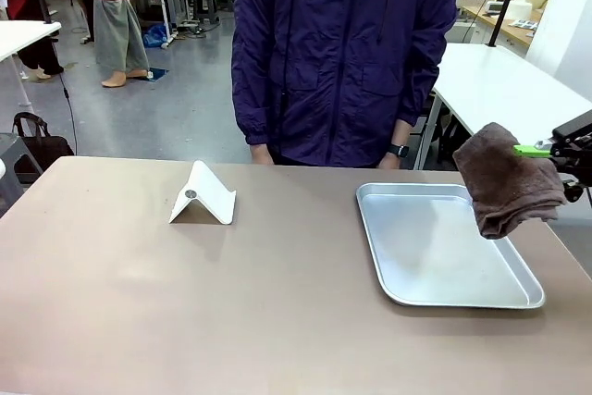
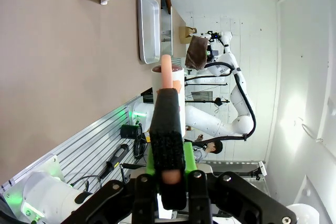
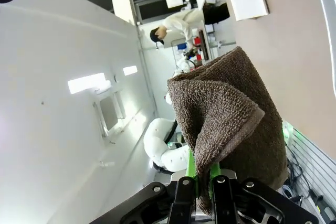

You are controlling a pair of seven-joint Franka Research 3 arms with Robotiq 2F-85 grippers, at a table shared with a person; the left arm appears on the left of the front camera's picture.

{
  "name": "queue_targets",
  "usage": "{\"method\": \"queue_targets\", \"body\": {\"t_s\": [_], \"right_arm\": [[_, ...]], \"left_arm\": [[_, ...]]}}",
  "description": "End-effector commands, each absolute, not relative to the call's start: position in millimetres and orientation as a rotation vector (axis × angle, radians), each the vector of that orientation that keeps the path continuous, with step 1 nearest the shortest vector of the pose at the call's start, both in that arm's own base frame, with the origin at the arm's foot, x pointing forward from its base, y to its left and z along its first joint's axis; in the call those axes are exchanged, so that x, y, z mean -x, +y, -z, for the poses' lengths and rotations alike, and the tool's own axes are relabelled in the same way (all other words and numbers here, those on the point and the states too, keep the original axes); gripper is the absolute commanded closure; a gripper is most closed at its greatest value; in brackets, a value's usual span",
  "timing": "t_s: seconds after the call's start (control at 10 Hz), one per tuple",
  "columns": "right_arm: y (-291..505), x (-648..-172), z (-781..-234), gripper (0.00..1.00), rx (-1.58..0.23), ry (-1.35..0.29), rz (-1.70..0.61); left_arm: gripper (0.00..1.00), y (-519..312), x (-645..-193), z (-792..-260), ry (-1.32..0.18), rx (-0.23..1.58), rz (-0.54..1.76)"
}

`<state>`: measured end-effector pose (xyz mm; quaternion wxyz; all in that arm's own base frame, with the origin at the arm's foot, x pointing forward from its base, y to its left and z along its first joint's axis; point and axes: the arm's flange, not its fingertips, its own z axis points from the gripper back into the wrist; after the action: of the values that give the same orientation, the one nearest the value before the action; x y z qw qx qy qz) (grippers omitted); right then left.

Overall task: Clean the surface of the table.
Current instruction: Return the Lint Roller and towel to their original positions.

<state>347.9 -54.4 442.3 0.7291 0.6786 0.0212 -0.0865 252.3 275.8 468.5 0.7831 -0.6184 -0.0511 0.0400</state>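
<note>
We see the right gripper (image 1: 541, 149) at 3 o'clock in the front view, jaws clamped on a brown towel (image 1: 507, 182) that hangs above the right edge of the silver tray (image 1: 444, 256). The table (image 1: 139, 302) spreads wide below, taupe-brown, with a white folded stand (image 1: 203, 196) at about 10 o'clock and the tray at 4 o'clock. In its wrist view our left gripper (image 2: 167, 72) has its fingers pressed together on nothing, off the table's edge, while a person in a dark jacket (image 1: 342, 53) stands at 12 o'clock.
</note>
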Motion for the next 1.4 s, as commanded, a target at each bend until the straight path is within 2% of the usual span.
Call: {"method": "queue_targets", "body": {"t_s": [0.0,0.8,0.9,1.0,1.3], "right_arm": [[-54.0,-350.0,-446.2,1.00,-1.502,0.046,0.179],[-54.0,-350.0,-446.2,1.00,-1.502,0.046,0.179],[-54.5,-348.1,-442.5,0.91,-1.495,0.046,0.190],[-51.5,-351.2,-442.4,0.91,-1.521,0.021,0.196],[3.8,-389.0,-459.7,0.91,-1.472,-0.012,0.203]], "left_arm": [[0.78,274.3,-251.8,-472.4,-0.106,1.334,-0.095],[0.78,274.3,-251.8,-472.4,-0.106,1.334,-0.095],[0.78,274.3,-251.8,-472.4,-0.106,1.334,-0.095],[0.78,275.8,-252.3,-468.5,-0.110,1.335,-0.086],[0.78,218.5,-286.6,-512.5,-0.109,1.303,0.087]]}}
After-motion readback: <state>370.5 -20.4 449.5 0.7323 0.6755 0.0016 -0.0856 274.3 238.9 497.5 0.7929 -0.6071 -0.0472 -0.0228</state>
